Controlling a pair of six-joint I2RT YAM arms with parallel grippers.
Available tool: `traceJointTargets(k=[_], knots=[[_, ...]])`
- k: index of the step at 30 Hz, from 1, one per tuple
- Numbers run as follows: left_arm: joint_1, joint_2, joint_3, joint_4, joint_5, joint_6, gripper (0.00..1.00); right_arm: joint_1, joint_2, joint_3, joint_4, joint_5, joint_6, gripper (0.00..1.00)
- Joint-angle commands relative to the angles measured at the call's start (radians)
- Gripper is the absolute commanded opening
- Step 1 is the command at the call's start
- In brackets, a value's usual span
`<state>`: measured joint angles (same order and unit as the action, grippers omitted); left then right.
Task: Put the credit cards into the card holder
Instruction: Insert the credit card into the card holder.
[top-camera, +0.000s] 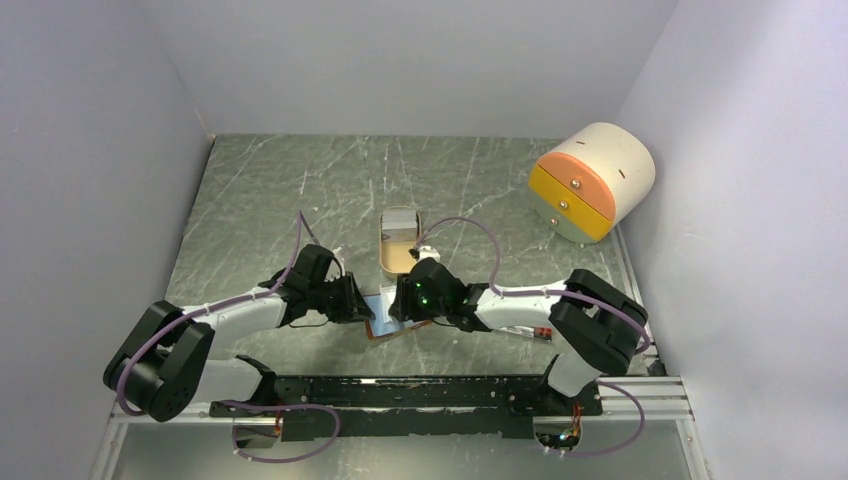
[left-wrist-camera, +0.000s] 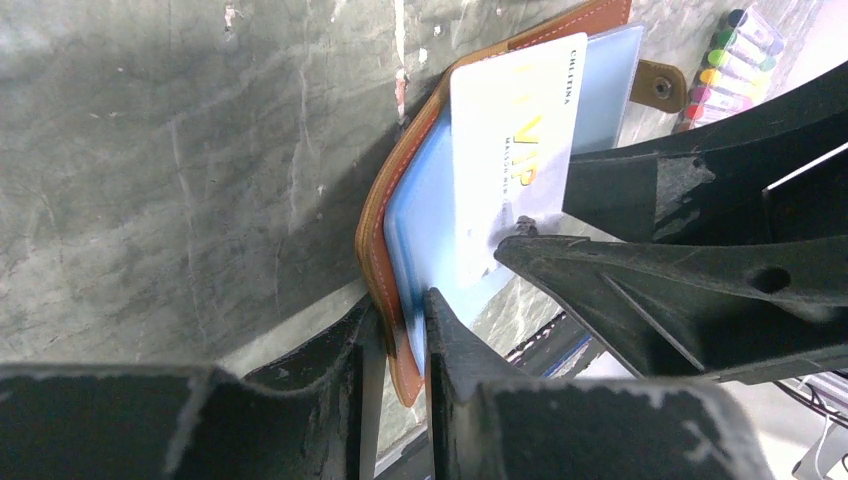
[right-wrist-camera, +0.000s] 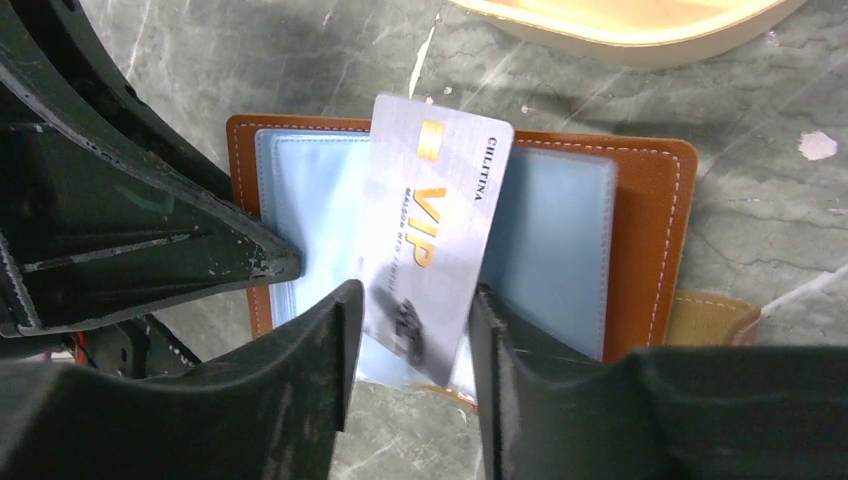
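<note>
Grips silver credit card (right-wrist-camera: 430, 220) reading "VIP" and "CHILTINA" between right fingers (right-wrist-camera: 300, 370), above open brown card holder (right-wrist-camera: 650, 230); clamps its edge with left fingers (left-wrist-camera: 300, 395).

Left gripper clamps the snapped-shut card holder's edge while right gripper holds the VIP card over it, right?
No: the card holder lies open, as the right wrist view shows. The left gripper clamps its edge; the right gripper holds the VIP card over it.
</note>
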<state>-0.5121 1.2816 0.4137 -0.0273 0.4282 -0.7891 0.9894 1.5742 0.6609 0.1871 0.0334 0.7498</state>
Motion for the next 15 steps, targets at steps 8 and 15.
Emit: traceJointTargets(k=[8, 15], knots=[[0.006, 0.008, 0.003, 0.020, -0.003, 0.025, 0.24, -0.006, -0.012, -0.044, 0.033, -0.047, -0.015, 0.35], [0.006, 0.010, 0.011, 0.004, -0.023, 0.037, 0.24, -0.017, -0.028, -0.090, 0.073, -0.091, -0.024, 0.31]])
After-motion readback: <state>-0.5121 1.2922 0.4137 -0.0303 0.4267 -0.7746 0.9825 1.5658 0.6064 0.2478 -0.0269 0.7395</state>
